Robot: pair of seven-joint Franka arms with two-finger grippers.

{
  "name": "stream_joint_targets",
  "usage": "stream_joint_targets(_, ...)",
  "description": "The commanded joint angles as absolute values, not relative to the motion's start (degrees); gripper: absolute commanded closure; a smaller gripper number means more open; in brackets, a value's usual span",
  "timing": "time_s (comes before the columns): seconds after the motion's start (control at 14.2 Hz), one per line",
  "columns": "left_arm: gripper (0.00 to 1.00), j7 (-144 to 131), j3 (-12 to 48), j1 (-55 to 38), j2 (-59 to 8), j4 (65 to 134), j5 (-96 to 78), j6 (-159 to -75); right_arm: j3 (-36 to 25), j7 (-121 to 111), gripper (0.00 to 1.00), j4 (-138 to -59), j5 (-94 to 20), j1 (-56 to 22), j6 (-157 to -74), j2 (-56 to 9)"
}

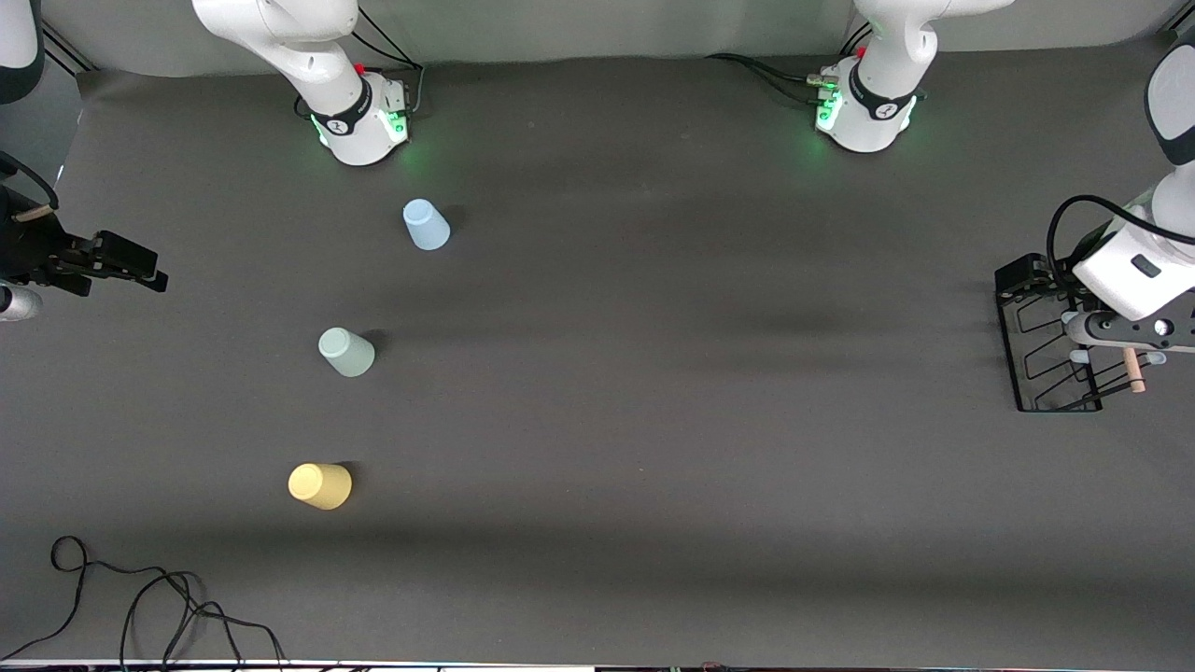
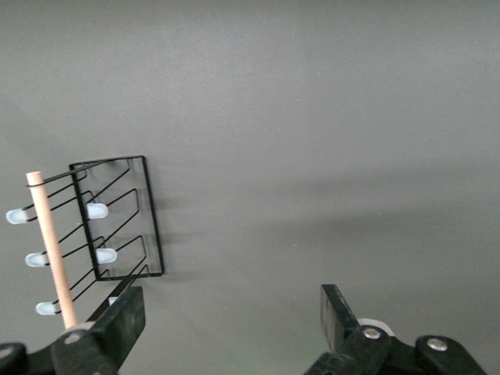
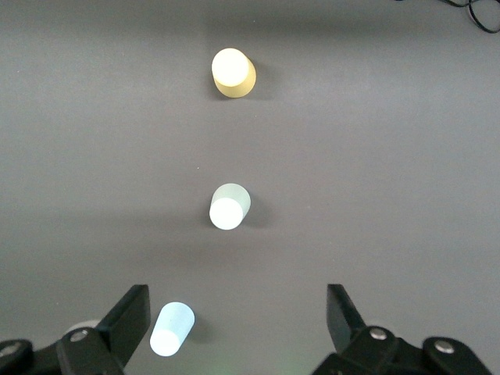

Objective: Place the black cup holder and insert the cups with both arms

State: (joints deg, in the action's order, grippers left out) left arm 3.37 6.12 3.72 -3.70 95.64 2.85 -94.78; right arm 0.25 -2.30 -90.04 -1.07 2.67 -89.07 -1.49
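Observation:
The black cup holder stands on the dark table at the left arm's end, its wooden rod along the top. My left gripper hangs over it, open and empty. In the left wrist view the holder with its rod and pale-blue pegs lies beside one finger of the left gripper. The light blue cup, sage green cup and yellow cup stand in a row toward the right arm's end. My right gripper is up in the air, open and empty, above the blue cup, green cup and yellow cup.
The two arm bases stand along the table's edge farthest from the front camera. A loose black cable lies on the table at the corner nearest the front camera, toward the right arm's end.

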Motion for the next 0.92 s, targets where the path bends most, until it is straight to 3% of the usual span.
stream_joint_targets(0.0, 0.0, 3.1, 5.9, 5.1, -3.7, 95.1, -1.3, -93.9, -0.1, -1.4, 0.0, -89.8, -1.8, 2.5, -89.7, -1.1)
stream_joint_targets(0.85, 0.0, 3.4, 6.0, 5.3, -3.7, 95.1, -0.5, -93.3, -0.1, -1.3, 0.0, -89.7, -1.8, 2.5, -89.7, -1.2)
